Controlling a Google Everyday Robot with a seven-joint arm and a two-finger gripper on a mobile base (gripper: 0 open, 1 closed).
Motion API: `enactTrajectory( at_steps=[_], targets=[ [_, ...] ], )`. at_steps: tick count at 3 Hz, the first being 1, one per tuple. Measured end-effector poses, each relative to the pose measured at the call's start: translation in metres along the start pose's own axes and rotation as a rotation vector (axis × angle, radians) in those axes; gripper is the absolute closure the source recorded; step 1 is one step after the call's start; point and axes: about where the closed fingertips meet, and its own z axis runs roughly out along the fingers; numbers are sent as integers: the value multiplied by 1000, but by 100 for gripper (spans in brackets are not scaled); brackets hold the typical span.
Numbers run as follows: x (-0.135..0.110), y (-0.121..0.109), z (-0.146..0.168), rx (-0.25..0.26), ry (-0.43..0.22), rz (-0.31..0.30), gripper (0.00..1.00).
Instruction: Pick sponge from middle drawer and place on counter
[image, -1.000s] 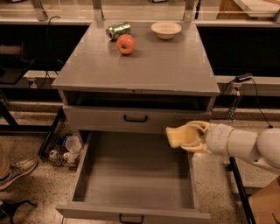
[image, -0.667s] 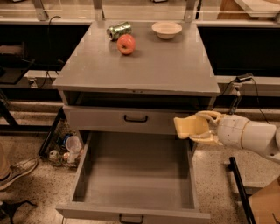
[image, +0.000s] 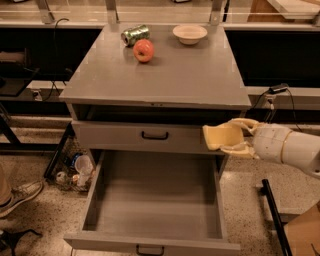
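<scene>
The pale yellow sponge (image: 222, 136) is held in my gripper (image: 239, 136), whose cream fingers close on it from above and below. The gripper reaches in from the right and sits in front of the right end of the shallower drawer front (image: 150, 136), above the right wall of the middle drawer. The middle drawer (image: 155, 200) is pulled far out and its grey floor is bare. The counter (image: 165, 75) lies above and behind the gripper.
On the counter stand a red apple (image: 143, 50), a green can (image: 135, 35) lying on its side and a cream bowl (image: 189, 33). A shoe (image: 17, 197) and clutter (image: 75, 167) lie on the floor at the left. A black frame (image: 275, 220) stands at the right.
My gripper has lifted the sponge up and a little to the right, from over the open drawer's right side to the level of the shallower drawer front.
</scene>
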Motion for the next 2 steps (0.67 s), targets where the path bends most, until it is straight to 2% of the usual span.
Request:
enactTrajectory(
  at_steps=[1, 2],
  targets=[
    [-30, -61, -16, 101, -46, -110, 100],
    [-51, -97, -16, 153, -80, -174, 100]
  ],
)
